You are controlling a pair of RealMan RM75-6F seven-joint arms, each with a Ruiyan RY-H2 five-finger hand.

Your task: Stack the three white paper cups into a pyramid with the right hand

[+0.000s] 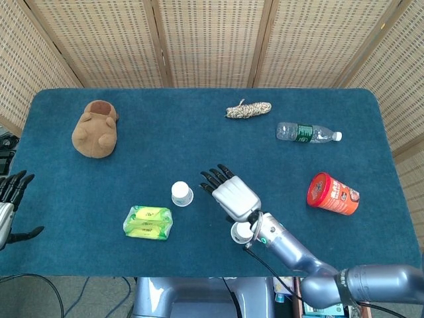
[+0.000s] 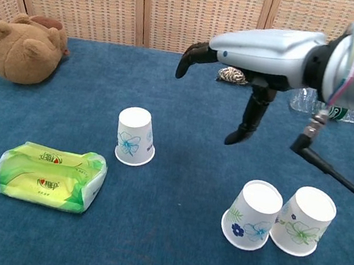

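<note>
Three white paper cups with blue flower prints stand upside down on the blue table. One cup [image 2: 135,136] stands alone at centre left, also seen as the lone cup [image 1: 181,193] from above. Two more, the left cup [image 2: 253,214] and the right cup [image 2: 303,220], lean against each other near the front edge. In the head view only one of the pair [image 1: 240,232] shows beneath my forearm. My right hand [image 2: 267,49] hovers above the table between the lone cup and the pair, holding nothing, fingers spread, and the same right hand [image 1: 230,194] shows just right of the lone cup. My left hand [image 1: 10,202] rests off the table's left edge, fingers apart.
A green wipes pack [image 1: 148,222] lies front left of the lone cup. A brown plush toy [image 1: 96,129] sits far left. A rope bundle [image 1: 248,109] and a water bottle [image 1: 308,132] lie at the back; a red tub [image 1: 331,194] lies on its side at the right.
</note>
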